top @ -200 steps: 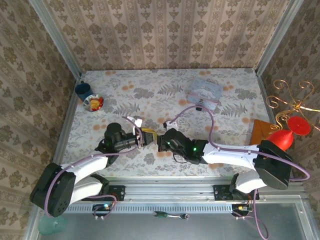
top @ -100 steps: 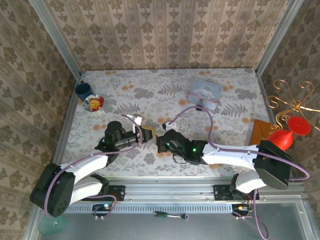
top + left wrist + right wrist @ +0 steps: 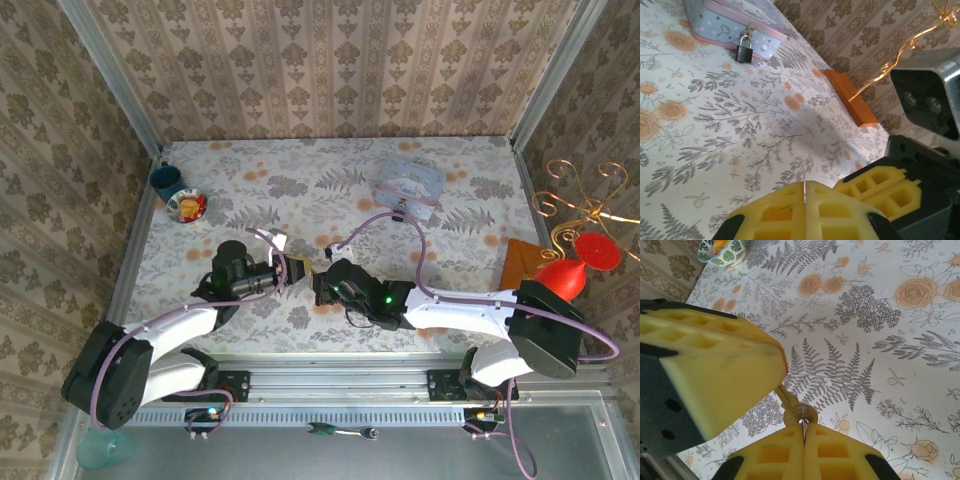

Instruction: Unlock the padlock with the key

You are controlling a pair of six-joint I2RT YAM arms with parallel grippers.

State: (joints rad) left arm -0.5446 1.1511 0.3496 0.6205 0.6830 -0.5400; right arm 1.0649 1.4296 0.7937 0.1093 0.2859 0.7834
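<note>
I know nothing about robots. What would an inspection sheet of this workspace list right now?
Surface: floral tablecloth, lying flat.
Job's things: padlock hangs from the clasp of the bluish box; key sits between both grippers.
Clutter: blue cup, small dish, orange block.
Grippers: left gripper and right gripper both shut on the key.
Cables: lilac cable loops close beside the padlock.
Surroundings: patterned walls, gold wire stand.

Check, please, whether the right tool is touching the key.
Touching. The right wrist view shows the round head of the key pinched in the shut right tool, with no gap between them.
</note>
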